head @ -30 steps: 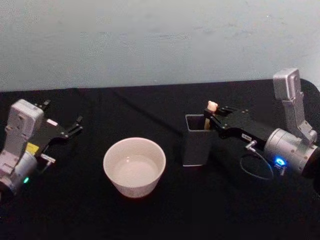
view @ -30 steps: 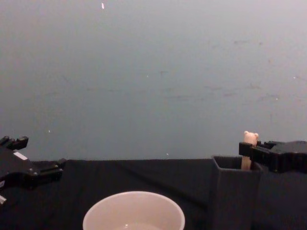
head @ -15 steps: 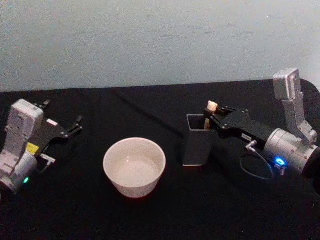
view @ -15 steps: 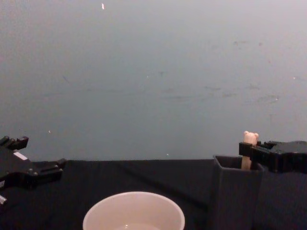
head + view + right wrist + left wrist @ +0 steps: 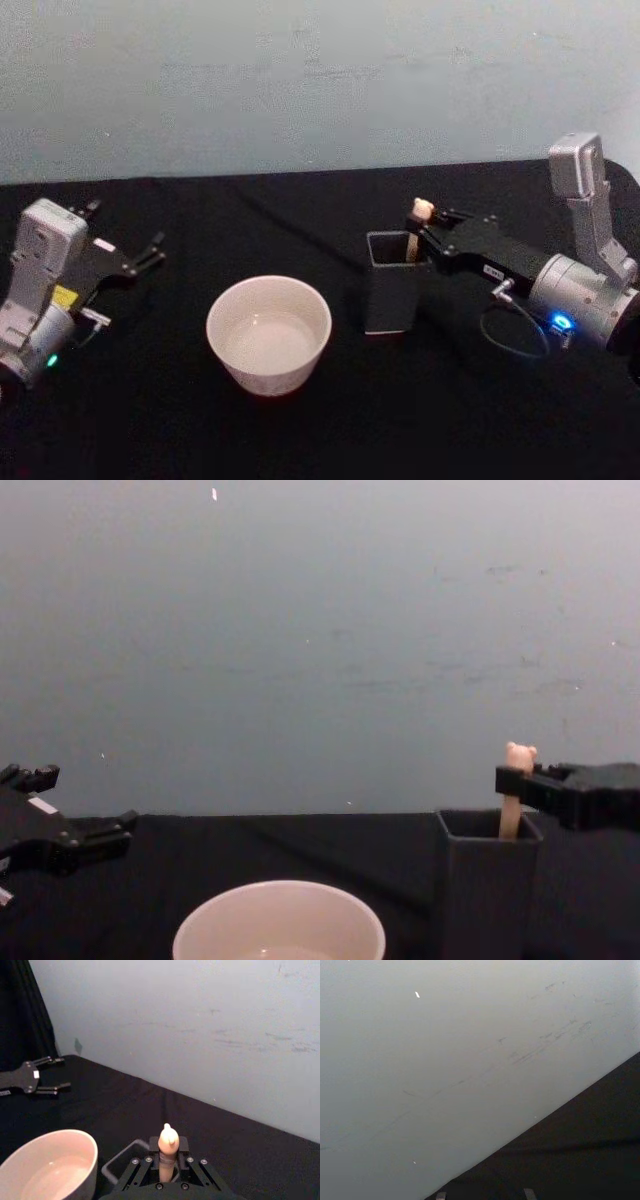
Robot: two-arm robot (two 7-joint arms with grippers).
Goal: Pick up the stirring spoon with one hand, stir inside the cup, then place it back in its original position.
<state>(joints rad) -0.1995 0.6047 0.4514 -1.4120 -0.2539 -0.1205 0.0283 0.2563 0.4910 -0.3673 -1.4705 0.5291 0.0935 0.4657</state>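
Start at the left: your left gripper (image 5: 125, 226) sits parked over the black table (image 5: 160, 420) near its left edge, fingers spread wide and holding nothing. From the chest view it hangs low at the left side (image 5: 85, 798), well apart from everything else.

Moving toward the middle, you find the cup (image 5: 268, 333) standing upright on the cloth, wide mouth open. It is clear of both grippers and just left of the dark holder (image 5: 390, 285), with a gap between them.

Next comes the holder itself, a square dark grey tube standing upright. The spoon (image 5: 422, 208) stands in it at the far right corner, its pale handle rising above the rim and the small bear head on top. You cannot see the bowl; it is down inside the holder.

At the right, your right gripper (image 5: 425, 235) reaches in from the arm with the blue light. Its fingers are pinched narrow on the spoon's handle just under the bear head, above the holder's rim.
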